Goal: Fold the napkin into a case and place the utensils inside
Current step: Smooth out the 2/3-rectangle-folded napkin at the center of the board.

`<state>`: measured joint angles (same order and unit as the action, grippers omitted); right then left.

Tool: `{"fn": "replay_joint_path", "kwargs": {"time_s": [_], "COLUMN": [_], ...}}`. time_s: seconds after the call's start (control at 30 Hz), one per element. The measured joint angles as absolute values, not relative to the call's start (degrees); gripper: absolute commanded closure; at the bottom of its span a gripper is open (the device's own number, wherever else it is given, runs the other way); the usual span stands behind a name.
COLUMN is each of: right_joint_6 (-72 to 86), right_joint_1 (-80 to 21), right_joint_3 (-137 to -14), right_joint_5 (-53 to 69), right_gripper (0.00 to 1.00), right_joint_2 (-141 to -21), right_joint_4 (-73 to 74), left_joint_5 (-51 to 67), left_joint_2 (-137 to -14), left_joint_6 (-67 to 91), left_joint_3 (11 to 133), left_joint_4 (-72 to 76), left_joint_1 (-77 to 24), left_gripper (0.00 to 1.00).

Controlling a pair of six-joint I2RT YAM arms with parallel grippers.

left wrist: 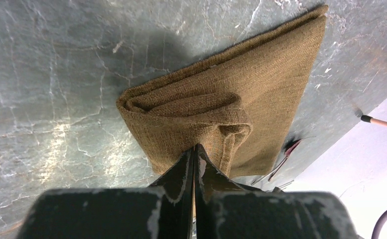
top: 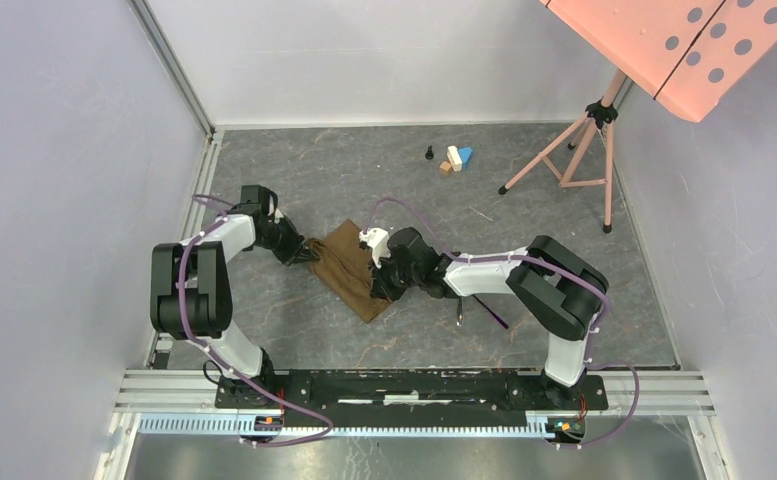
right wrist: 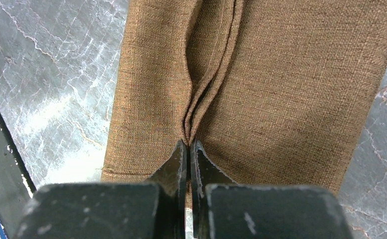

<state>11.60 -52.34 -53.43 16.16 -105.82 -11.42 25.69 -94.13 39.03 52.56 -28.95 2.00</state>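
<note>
The brown napkin (top: pixel 347 266) lies partly folded in a broad rectangle on the grey table, with a rolled fold along its upper layer (left wrist: pixel 191 107). My left gripper (top: pixel 310 250) is at the napkin's left end, shut on the cloth's edge (left wrist: pixel 195 149). At the opposite end my right gripper (top: pixel 382 281) is shut, pinching a raised pleat of the napkin (right wrist: pixel 189 143). The utensils lie on the table right of the napkin, under the right arm: a spoon with a purple bowl (left wrist: pixel 292 147) and dark handle (top: pixel 492 312), and a thin silver fork (top: pixel 459 313).
Small coloured toy blocks (top: pixel 455 158) and a little black piece (top: pixel 429 153) lie at the back of the table. A pink tripod stand (top: pixel 576 148) with a perforated pink panel (top: pixel 684 40) stands at the back right. Walls close in the left and back.
</note>
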Motion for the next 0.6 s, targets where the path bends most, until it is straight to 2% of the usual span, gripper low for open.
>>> {"fn": "replay_joint_path", "kwargs": {"time_s": [0.23, 0.37, 0.6], "right_joint_6": [10.4, 10.0, 10.0], "right_joint_1": [-52.3, -52.1, -51.7], "right_joint_3": [-55.3, -55.5, -55.5], "right_joint_5": [16.3, 16.3, 16.7], "right_gripper": [1.0, 1.0, 1.0], "right_joint_2": [-106.8, -106.8, -106.8], "right_joint_4": [-10.5, -9.9, -9.6], "left_joint_5": [25.7, 25.7, 25.7], "left_joint_2": [-95.9, -95.8, -96.0], "left_joint_6": [39.4, 39.8, 39.9], "left_joint_3": [54.0, 54.9, 56.5], "left_joint_4": [-28.2, -28.2, -29.3], "left_joint_1": [2.9, 3.1, 3.1], "left_gripper": [0.97, 0.93, 0.94]}}
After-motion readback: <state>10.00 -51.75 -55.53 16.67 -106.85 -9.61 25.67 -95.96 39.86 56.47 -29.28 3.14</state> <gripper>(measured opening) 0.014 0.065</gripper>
